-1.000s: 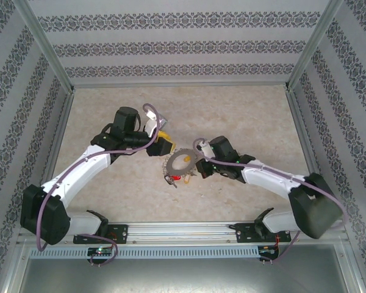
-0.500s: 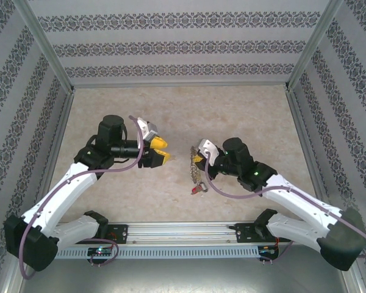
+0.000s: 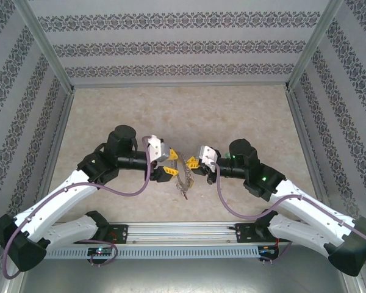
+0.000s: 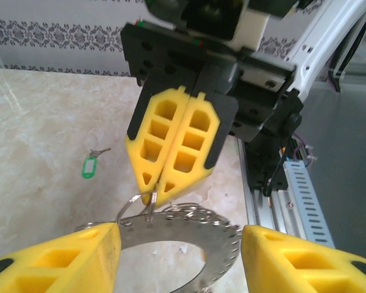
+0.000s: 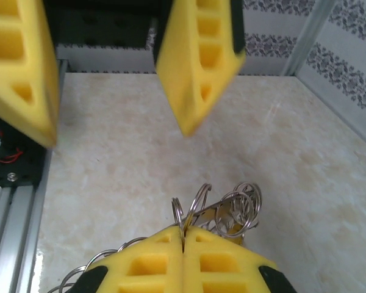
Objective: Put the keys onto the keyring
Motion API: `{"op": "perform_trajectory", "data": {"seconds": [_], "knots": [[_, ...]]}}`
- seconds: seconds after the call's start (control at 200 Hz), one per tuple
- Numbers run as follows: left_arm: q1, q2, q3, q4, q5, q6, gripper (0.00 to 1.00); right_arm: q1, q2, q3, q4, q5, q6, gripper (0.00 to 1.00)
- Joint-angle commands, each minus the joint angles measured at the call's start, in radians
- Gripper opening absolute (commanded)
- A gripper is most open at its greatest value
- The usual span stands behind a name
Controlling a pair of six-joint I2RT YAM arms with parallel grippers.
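Two end effectors meeting at the keyring above the tabletop [image 4: 43, 122].
Right end effector [image 4: 158, 192] has its yellow pads pressed together, pinching the rim of the keyring [image 4: 189, 229] and holding it lifted. Left end effector [image 3: 170, 163] faces it with pads spread wide, one on either side of the ring. Green-tagged key [image 4: 88, 166] lies apart on the marble surface.
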Motion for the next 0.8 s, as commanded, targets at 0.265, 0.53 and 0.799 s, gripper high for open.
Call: {"op": "perform_trajectory", "data": {"seconds": [0.265,0.53,0.799], "knots": [[-0.076,0.047,0.058,-0.048,-0.11,0.089,0.37,0.038,-0.047,0.021,0.086,-0.011,-0.005,0.0],[-0.082,-0.002,0.049,-0.049,-0.211,0.086,0.4,0.039,-0.048,0.011,0.087,0.003,-0.005,0.0],[-0.087,-0.058,0.049,-0.071,-0.165,0.038,0.4,0.038,-0.07,-0.002,0.091,0.023,0.007,0.0]]}}
